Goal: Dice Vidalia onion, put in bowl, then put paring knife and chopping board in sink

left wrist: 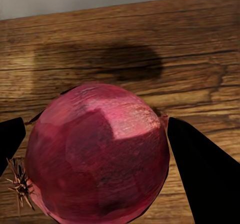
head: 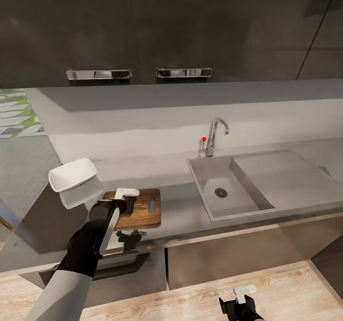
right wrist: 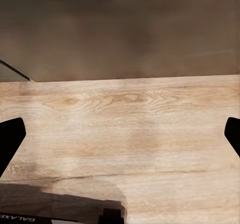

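The Vidalia onion [left wrist: 100, 134], a dark pinkish-red bulb with a dry root tuft, sits between the black fingers [left wrist: 202, 171] of my left gripper [left wrist: 97, 151], which is shut on it. It hangs just over the brown wooden chopping board [head: 145, 210] and casts a shadow on the wood. In the head view the left gripper [head: 125, 201] is over the board's left end on the grey countertop [head: 181, 201]. The white bowl [head: 72, 174] stands left of the board. The sink [head: 224, 192] lies to the right and holds nothing. My right gripper [head: 243, 298] hangs open low over the floor. The paring knife is out of view.
A chrome tap [head: 215, 137] with a red dot stands behind the basin, and the flat drainboard [head: 286, 178] extends to its right. Dark wall cabinets with bar handles [head: 98, 74] hang above. Light wooden floor [right wrist: 125, 134] lies under the right gripper.
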Controlling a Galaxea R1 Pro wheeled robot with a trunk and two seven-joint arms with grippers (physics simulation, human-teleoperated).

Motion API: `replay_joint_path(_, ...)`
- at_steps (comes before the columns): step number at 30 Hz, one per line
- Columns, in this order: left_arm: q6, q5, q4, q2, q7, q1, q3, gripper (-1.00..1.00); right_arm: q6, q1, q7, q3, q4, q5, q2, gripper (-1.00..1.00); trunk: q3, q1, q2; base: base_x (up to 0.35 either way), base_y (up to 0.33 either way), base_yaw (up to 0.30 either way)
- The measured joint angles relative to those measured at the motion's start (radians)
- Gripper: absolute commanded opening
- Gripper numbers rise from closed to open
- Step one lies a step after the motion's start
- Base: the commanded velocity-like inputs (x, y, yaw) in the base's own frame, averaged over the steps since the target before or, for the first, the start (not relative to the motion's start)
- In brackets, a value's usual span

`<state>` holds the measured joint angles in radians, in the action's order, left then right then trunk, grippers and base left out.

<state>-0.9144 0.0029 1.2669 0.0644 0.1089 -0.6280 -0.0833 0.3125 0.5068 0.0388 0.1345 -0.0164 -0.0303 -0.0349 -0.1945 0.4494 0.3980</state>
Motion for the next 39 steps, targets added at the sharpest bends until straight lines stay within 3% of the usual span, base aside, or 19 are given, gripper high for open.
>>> replay_joint_path(7, 0.0, 0.0, -0.003, 0.0, 0.0, 0.0, 0.0, -1.0, 0.0, 0.0, 0.0, 0.0, 0.0, 0.0, 0.0, 1.0, 0.0, 0.0, 0.0, 0.0, 0.0, 0.0)
replay_joint_path(8, 0.0, 0.0, -0.003, 0.0, 0.0, 0.0, 0.0, 1.0, 0.0, 0.0, 0.0, 0.0, 0.0, 0.0, 0.0, 1.0, 0.0, 0.0, 0.0, 0.0, 0.0, 0.0)
replay_joint_path(39, -0.005, -0.003, 0.007, 0.002, 0.0, 0.0, 0.0, 1.0, 0.0, 0.0, 0.0, 0.0, 0.0, 0.0, 0.001, 1.0, 0.006, 0.0, 0.0, 0.0, 0.0, 0.0)
